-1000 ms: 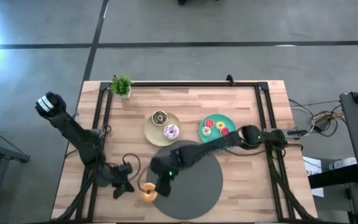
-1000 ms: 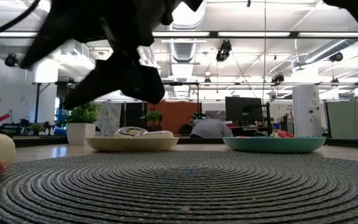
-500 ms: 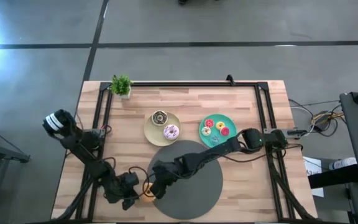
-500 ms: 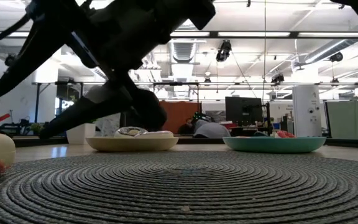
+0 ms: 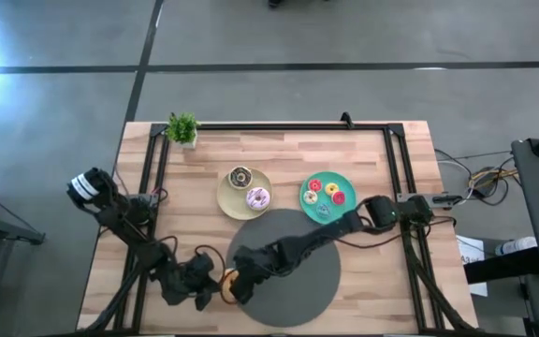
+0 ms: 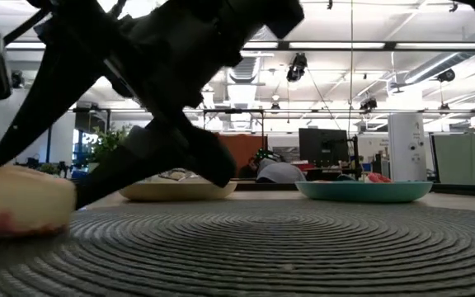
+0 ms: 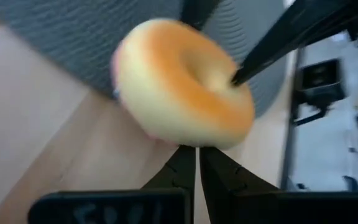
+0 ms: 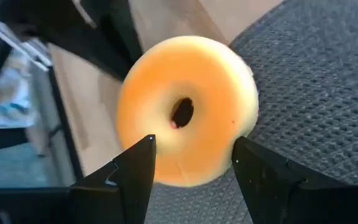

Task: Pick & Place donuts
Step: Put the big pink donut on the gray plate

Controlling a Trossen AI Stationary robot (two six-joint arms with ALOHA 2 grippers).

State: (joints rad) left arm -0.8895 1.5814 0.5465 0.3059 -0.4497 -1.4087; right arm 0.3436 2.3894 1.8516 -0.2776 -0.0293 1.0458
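Though partly masked by both arms, read the layout off the high view. Found wooden table (image 5: pixel 382 187) carrying grey mat (image 5: pixel 298 281) at near centre. Noted cream plate (image 5: pixel 227 198) and teal plate (image 5: pixel 346 183) side by side just past the mat's far edge. Counted brown donut (image 5: pixel 241 175) and lilac donut (image 5: pixel 257 197) on the cream one, several mini donuts (image 5: pixel 313 187) on the teal one.

Placed right gripper (image 8: pixel 191 162) at the mat's near-left edge, jaws spread, one finger (image 8: pixel 132 171) on each side of orange donut (image 8: pixel 185 109). Couldn't confirm contact on either side. Placed left gripper (image 7: pixel 197 168) just left of the same donut, fingers pressed together, holding nothing, tips just beside its rim.

Located orange donut at the mat's near-left rim, part on weave, part over bare wood, tilted rather than flat.

Judged it light, a toy, probably foam or soft plastic: some give under squeeze, no breakage worry. Expected the smooth icing to be slippery, the rounded rim prone to popping out of a shallow pinch. Would grip across the full ring at mid-height, both pads on opposite outer walls, moderate force. Flagged the tilt: could roll or skid off the mat edge if only one finger landed first.
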